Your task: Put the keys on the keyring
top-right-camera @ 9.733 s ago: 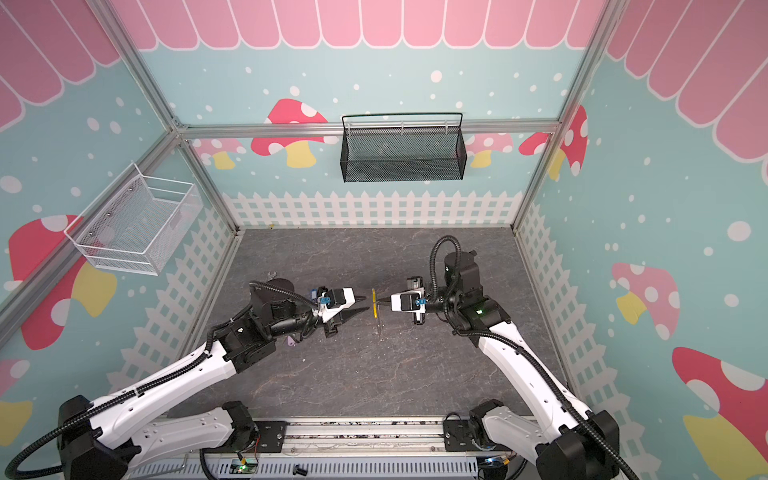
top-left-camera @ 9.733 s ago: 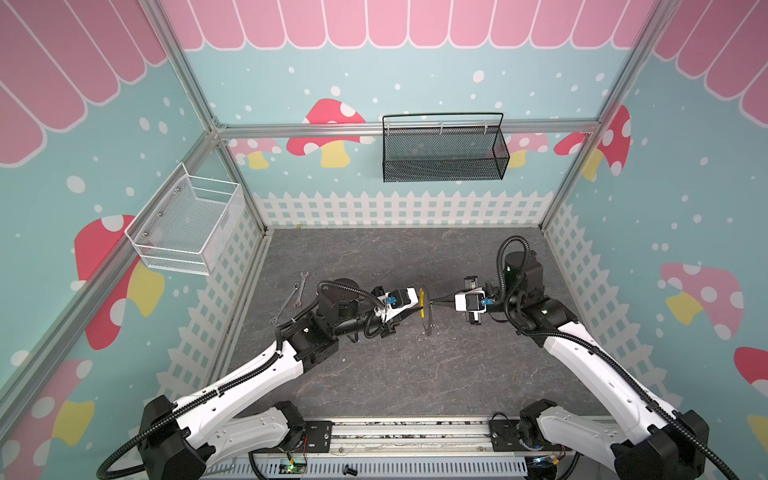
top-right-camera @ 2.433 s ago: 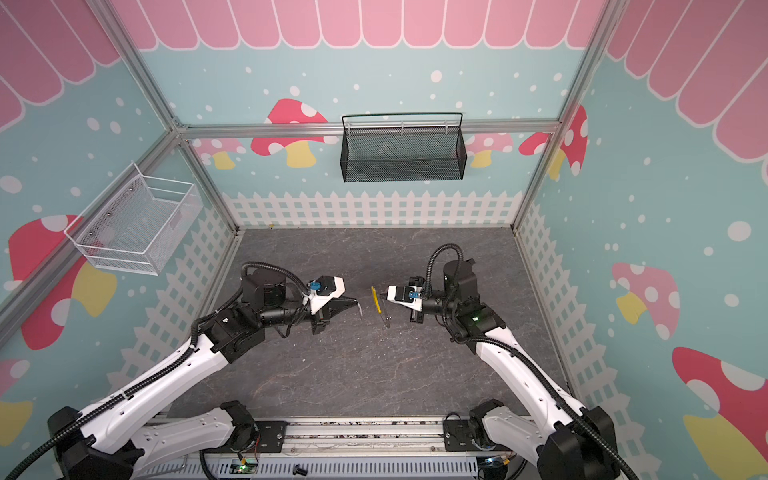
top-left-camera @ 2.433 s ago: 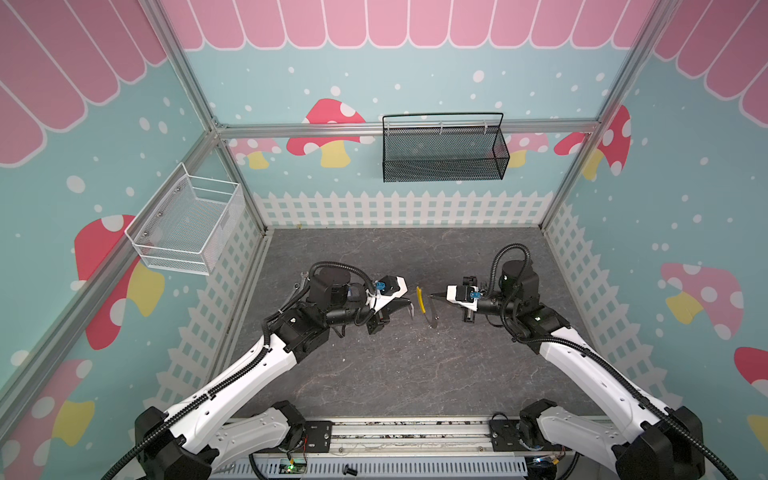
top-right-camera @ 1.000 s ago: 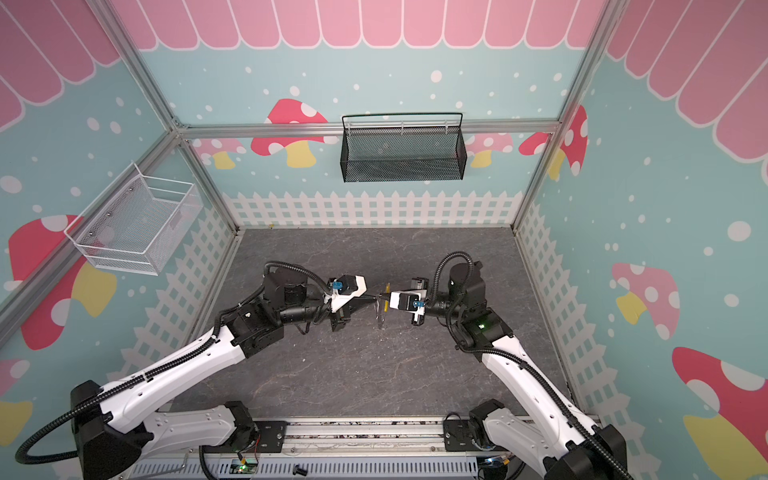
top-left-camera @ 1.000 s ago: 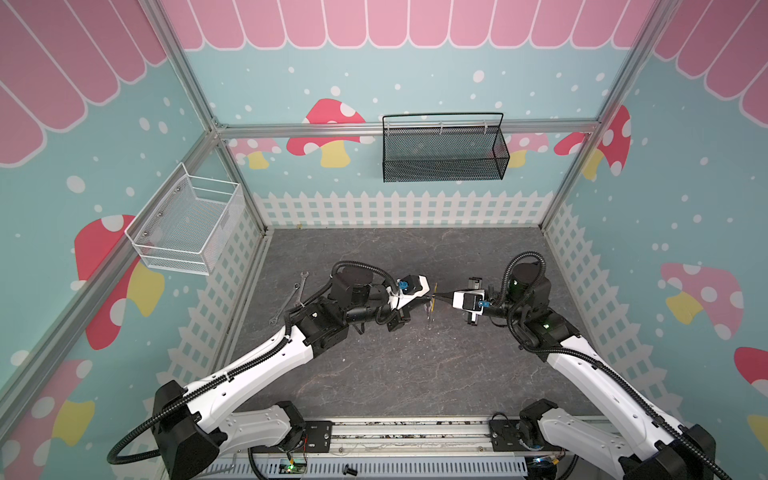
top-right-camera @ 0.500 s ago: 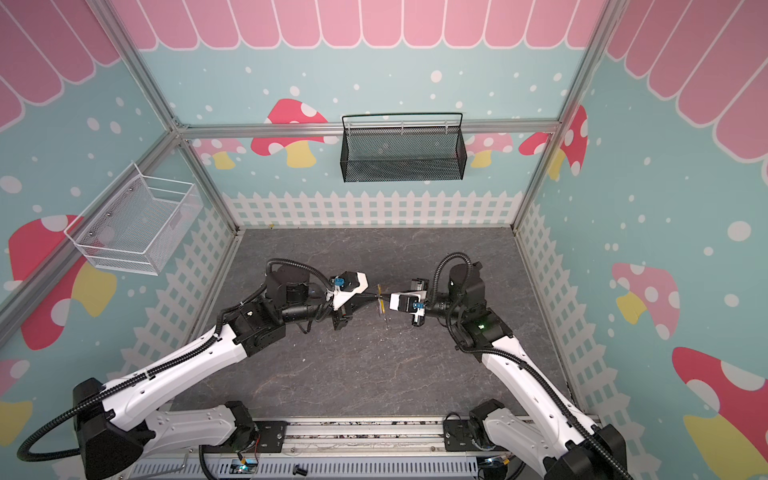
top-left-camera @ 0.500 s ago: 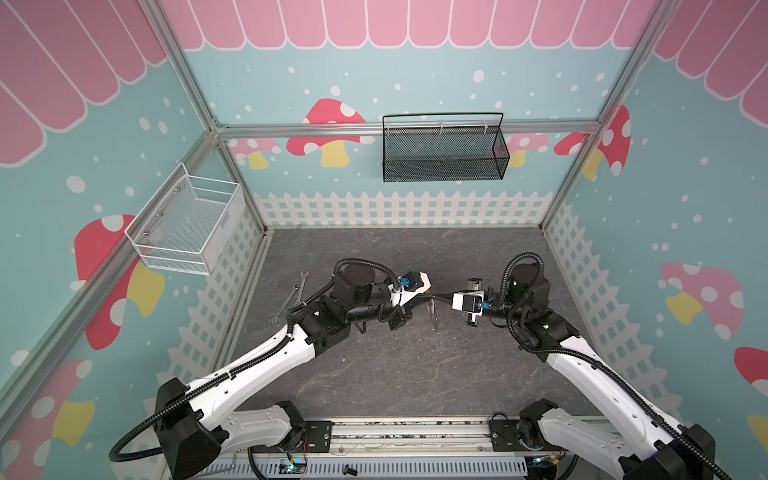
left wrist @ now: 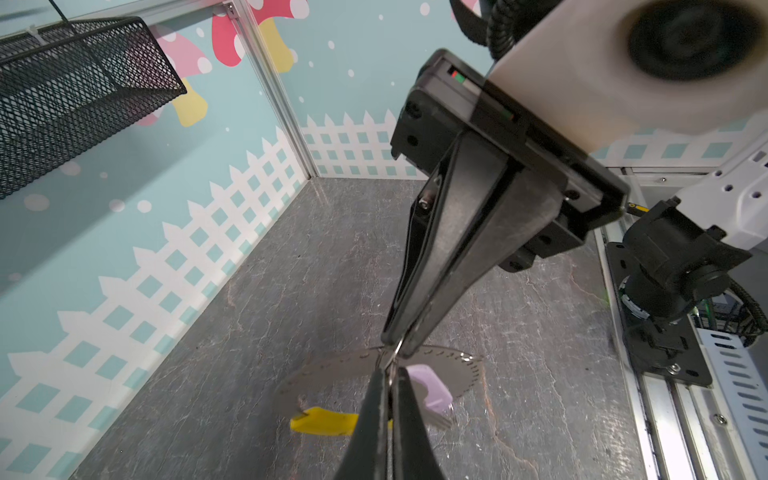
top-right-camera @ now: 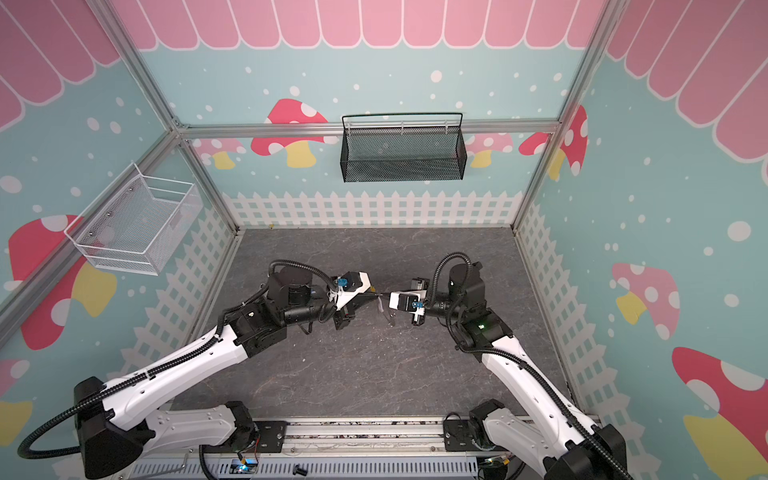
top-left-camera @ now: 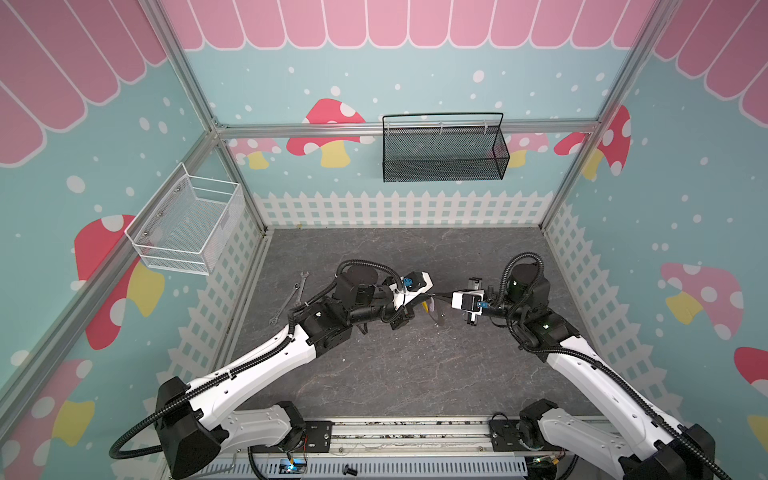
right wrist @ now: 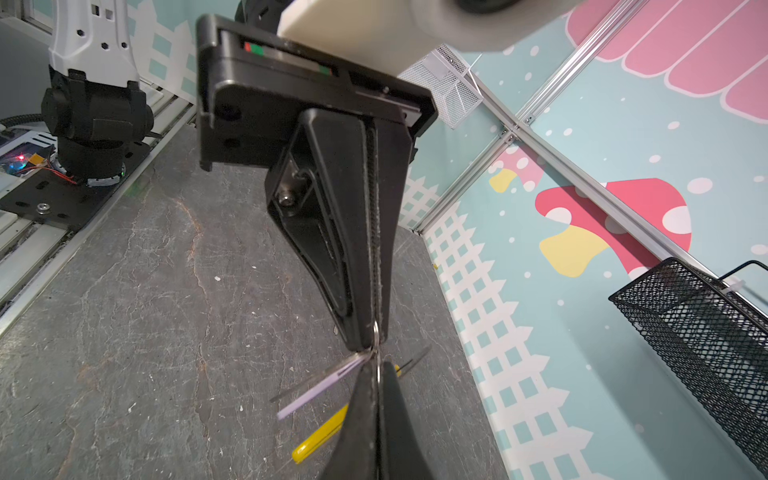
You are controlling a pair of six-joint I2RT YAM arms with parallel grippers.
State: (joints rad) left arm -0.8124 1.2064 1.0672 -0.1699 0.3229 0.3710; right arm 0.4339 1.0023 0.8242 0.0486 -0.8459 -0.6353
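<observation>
- Above the middle of the grey floor, my two grippers meet tip to tip, both raised off the surface.
- My left gripper is pinched flat, its very tips nipping the small silver ring of the lilac-tagged key.
- That key juts out sideways from the meeting point, clear of the floor.
- My right gripper is squeezed together too, on thin wire. As best I can read it, that wire belongs to the keyring, whose yellow segment hangs just beside and below the fingers.
- In both top views the yellow and lilac bits show just under the meeting point.
- Two wrenches lie on the floor well off to my left arm's side, near the fence-printed wall.
- The black mesh basket hangs on the back wall; through its mesh I see only the wall behind.
- The white wire basket hangs on the left wall, its mesh bottom in plain sight.
</observation>
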